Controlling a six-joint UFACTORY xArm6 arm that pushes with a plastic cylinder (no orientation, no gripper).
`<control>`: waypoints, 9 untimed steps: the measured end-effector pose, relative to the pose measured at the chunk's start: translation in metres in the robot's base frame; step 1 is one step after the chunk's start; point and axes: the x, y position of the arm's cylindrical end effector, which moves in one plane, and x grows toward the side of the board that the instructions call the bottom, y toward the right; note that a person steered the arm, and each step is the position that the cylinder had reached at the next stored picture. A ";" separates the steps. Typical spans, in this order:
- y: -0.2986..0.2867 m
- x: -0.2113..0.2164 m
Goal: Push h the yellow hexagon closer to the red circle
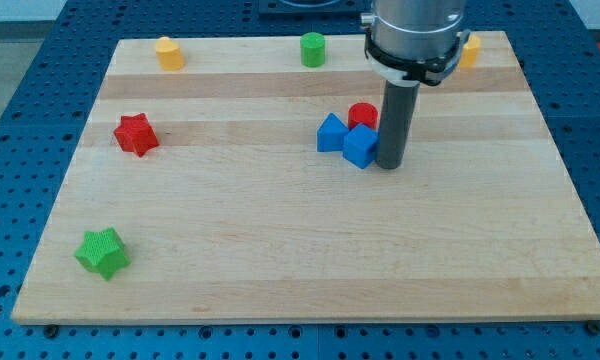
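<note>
My tip (388, 165) sits mid-frame, touching blue cube (360, 145) just right of it; end effector bare rod, holds nothing. Red circle (362, 115) behind cube. Yellow hexagon (168, 52) upper right of desk (280, 250), well apart. Approach step: next, travel behind hexagon, push leftward.

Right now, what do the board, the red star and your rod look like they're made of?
Board: looks like pale wood, matte, with visible grain and plank bands. Red star: probably plastic, evenly coloured with a dull sheen. Rod, ending at my tip just right of the blue cube: dark, smooth, material unclear.
</note>
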 end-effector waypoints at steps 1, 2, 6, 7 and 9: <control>0.027 -0.008; 0.051 -0.028; 0.151 -0.124; 0.171 -0.154; 0.184 -0.201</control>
